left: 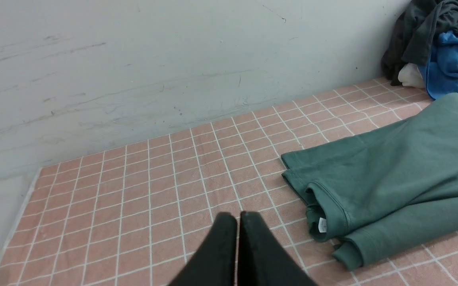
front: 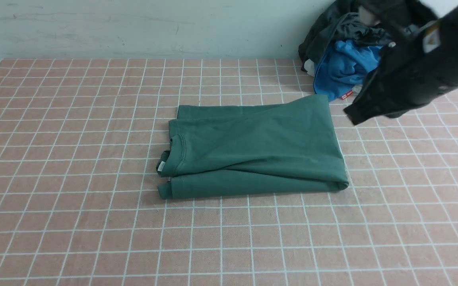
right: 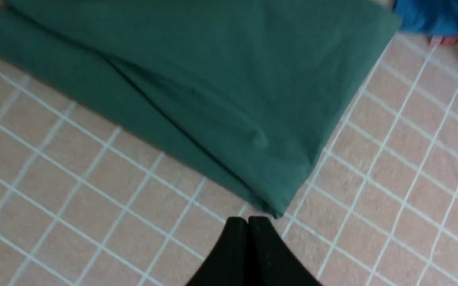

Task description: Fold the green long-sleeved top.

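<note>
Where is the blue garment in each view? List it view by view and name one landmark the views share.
Front view: the blue garment lies at the far right in the clothes pile by the wall.
Left wrist view: it sits at the upper right, beyond the green long-sleeved top.
Right wrist view: a blurred blue edge at the top right corner.
Shared landmark: the green top's corner nearest the blue garment.

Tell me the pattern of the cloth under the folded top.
Pink with a white grid, clearest in the front view.
</note>
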